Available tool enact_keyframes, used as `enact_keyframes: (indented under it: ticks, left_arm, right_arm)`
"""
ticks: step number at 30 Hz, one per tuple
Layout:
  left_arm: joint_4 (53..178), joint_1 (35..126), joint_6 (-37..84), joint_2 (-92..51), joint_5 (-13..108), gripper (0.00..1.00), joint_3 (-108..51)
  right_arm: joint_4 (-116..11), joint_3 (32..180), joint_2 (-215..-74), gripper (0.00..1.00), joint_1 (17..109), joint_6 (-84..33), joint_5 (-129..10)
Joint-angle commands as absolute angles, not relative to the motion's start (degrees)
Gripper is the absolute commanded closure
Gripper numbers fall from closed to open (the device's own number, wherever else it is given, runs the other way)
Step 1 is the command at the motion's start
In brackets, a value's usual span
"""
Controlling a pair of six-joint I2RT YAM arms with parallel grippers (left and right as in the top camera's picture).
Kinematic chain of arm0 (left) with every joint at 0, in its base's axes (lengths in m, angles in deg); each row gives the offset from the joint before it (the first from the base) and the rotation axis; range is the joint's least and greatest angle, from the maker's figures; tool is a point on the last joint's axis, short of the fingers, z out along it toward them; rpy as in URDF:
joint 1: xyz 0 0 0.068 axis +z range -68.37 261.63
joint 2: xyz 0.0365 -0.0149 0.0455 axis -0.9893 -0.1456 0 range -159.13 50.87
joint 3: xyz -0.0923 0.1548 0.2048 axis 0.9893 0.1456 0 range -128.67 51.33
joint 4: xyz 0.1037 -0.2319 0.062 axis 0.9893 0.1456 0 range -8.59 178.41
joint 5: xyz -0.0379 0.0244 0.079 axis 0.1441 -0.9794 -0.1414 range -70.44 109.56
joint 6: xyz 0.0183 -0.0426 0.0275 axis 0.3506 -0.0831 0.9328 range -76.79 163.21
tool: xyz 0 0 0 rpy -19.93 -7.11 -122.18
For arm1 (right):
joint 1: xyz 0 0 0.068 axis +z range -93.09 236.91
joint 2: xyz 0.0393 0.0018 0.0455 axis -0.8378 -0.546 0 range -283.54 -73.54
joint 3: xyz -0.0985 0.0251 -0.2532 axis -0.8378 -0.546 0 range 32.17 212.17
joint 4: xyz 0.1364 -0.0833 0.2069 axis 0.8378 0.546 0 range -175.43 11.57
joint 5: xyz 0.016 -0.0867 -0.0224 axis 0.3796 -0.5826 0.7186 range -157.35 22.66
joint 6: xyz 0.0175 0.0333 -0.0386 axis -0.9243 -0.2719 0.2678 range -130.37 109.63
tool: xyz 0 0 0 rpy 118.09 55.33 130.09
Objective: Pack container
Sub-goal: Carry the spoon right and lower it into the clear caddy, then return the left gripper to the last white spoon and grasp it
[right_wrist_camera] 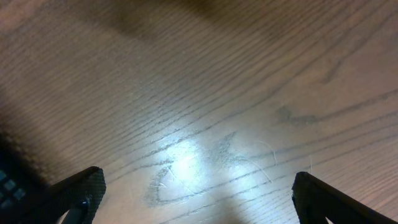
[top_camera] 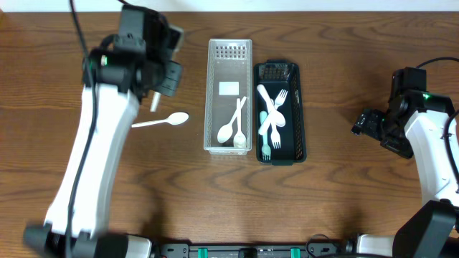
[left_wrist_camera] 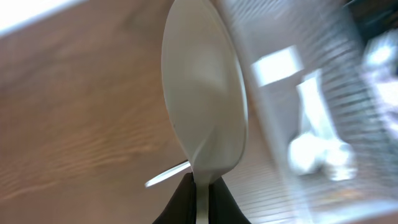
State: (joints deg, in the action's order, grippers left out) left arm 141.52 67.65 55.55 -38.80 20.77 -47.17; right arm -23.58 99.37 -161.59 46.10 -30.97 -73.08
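Note:
My left gripper (top_camera: 153, 87) is shut on a white plastic spoon (left_wrist_camera: 204, 106) and holds it above the table, left of the clear container (top_camera: 214, 100). In the left wrist view the black jaws (left_wrist_camera: 202, 190) pinch the spoon's handle and its bowl fills the middle. The clear container (left_wrist_camera: 323, 81) holds white spoons (top_camera: 231, 129). A black container (top_camera: 300, 107) beside it holds white forks (top_camera: 272, 115). Another white spoon (top_camera: 162, 121) lies on the table below my left gripper; its handle shows in the left wrist view (left_wrist_camera: 166, 176). My right gripper (top_camera: 363, 125) is open and empty over bare wood (right_wrist_camera: 199, 199).
The wooden table (top_camera: 337, 193) carries the two containers side by side in the middle. The right arm (top_camera: 430, 136) stands at the right edge, well away from the black container. The left arm (top_camera: 93, 158) crosses the table's left side.

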Motion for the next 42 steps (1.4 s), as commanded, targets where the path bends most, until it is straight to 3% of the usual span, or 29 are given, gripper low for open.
enact_keyframes:
  ticks: [1, 4, 12, 13, 15, 16, 22, 25, 26, 31, 39, 42]
  left_arm:
    - [142.2, 62.4, 43.4, -39.2, 20.6, 0.94, -46.5]
    - [139.7, 58.3, 35.3, -40.9, 20.6, 0.94, -44.7]
    - [130.9, 53.6, 31.5, -52.2, 20.6, 0.92, -42.7]
    - [130.7, 53.5, 31.5, -53.2, 20.6, 0.86, -42.7]
    - [130.7, 53.4, 31.5, -55.4, 20.6, 0.61, -42.7]
    - [130.8, 53.4, 31.5, -56.1, 20.6, 0.54, -42.7]
    - [133.8, 53.9, 32.9, -53.4, 20.5, 0.46, -44.9]
    - [135.7, 54.5, 38.1, -48.9, 20.3, 0.22, -45.9]
    - [136.5, 54.9, 40.7, -47.3, 19.5, 0.2, -45.9]
    - [142.1, 59.4, 50.4, -42.3, 9.5, 0.2, -45.9]
    - [144.8, 70.5, 65.3, -46.3, 9.8, 0.19, -40.3]
    - [144.9, 74.1, 74.5, -49.9, 12.7, 0.14, -38.0]
  right_arm:
    - [-23.9, 99.1, -161.8, 0.01, 45.7, -31.6, -72.7]
    - [-23.9, 99.1, -161.8, 0.01, 45.7, -31.6, -71.6]
    - [-24.3, 99.1, -161.8, 0.01, 45.7, -31.6, -71.4]
    - [-24.2, 99.1, -161.8, 0.01, 45.7, -31.6, -71.4]
    - [-24.1, 99.1, -161.8, 0.01, 45.7, -31.6, -71.4]
    - [-24.0, 99.1, -161.8, 0.01, 45.7, -31.6, -71.4]
    - [-24.1, 99.1, -161.8, 0.01, 45.7, -31.6, -71.4]
    - [-24.1, 99.1, -161.8, 0.01, 45.7, -31.6, -71.4]
    - [-24.1, 99.1, -161.8, 0.01, 45.7, -31.6, -71.4]
    - [-24.3, 99.1, -161.8, 0.01, 45.7, -31.6, -71.4]
    - [-24.3, 99.1, -161.8, 0.01, 45.7, -31.6, -71.4]
    - [-24.3, 99.1, -161.8, 0.01, 45.7, -31.6, -71.4]
